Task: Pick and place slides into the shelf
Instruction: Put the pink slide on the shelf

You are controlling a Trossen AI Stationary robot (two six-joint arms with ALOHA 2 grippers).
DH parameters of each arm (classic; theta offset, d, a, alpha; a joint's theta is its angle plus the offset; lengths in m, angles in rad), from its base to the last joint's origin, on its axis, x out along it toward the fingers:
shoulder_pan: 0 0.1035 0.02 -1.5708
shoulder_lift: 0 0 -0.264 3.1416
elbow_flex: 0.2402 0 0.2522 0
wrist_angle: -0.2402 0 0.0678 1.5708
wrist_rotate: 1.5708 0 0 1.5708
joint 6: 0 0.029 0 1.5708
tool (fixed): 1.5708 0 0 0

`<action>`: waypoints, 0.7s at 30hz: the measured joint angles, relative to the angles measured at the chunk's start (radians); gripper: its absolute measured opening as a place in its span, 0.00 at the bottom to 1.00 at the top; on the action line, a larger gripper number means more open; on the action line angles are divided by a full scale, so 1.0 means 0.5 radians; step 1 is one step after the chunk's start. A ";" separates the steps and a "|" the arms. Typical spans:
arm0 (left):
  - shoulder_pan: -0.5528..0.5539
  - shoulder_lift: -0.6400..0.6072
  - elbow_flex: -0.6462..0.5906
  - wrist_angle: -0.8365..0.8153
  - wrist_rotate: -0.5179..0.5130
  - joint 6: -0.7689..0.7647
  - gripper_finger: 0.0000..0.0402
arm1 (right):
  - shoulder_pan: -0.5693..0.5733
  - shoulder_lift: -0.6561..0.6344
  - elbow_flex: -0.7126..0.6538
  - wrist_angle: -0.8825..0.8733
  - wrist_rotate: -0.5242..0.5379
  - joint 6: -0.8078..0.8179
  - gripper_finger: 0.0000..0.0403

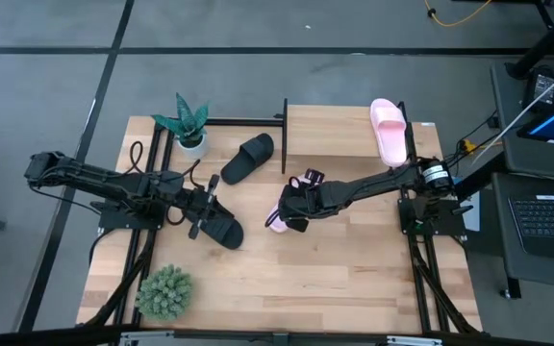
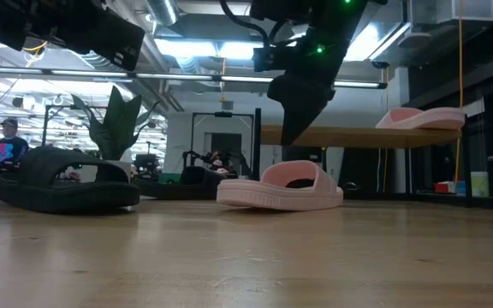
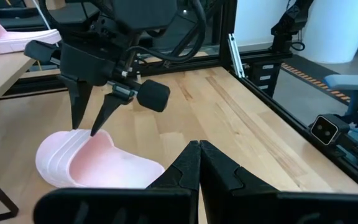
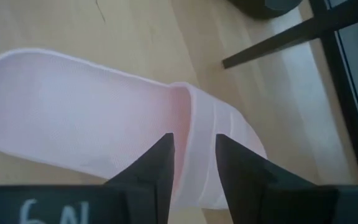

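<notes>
Table (image 1: 354,288) is carrying everything. Shelf (image 1: 339,130) is sitting at the far edge, right of centre, black post (image 1: 285,135) standing on its left side. Left arm (image 1: 94,178) is reaching in from the left edge, right arm (image 1: 373,185) coming in from the right edge toward the middle.

Slides: one pink slide (image 1: 389,130) is lying on the shelf's right end. Second pink slide (image 2: 282,187) is lying flat on the table near centre, just in front of the shelf's left corner. One black slide (image 1: 248,158) is lying on the table between the potted plant (image 1: 187,123) and the shelf post. Other black slide (image 1: 221,229) is lying just beside the left gripper (image 1: 203,213).

Right gripper (image 3: 91,121) is hovering directly over the centre pink slide's strap (image 4: 205,146), fingers (image 4: 157,165) spread apart and straddling the strap, not clamping it; whether they are touching the foam is unclear. Left gripper is sitting fully clenched, fingers (image 3: 185,171) pressed together, grasping nothing, pointing across at the pink slide.

Round green plant (image 1: 164,292) is sitting at the near left corner.
</notes>
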 joint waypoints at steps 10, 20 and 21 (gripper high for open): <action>-0.001 0.000 0.000 0.000 0.000 -0.001 0.00 | 0.001 0.000 -0.001 -0.013 -0.018 0.009 0.30; -0.001 0.000 0.000 0.000 0.000 0.000 0.00 | -0.002 0.000 -0.001 -0.003 -0.090 0.051 0.40; -0.001 0.000 0.000 0.000 0.000 0.000 0.00 | -0.007 0.000 -0.001 -0.002 -0.090 0.055 0.41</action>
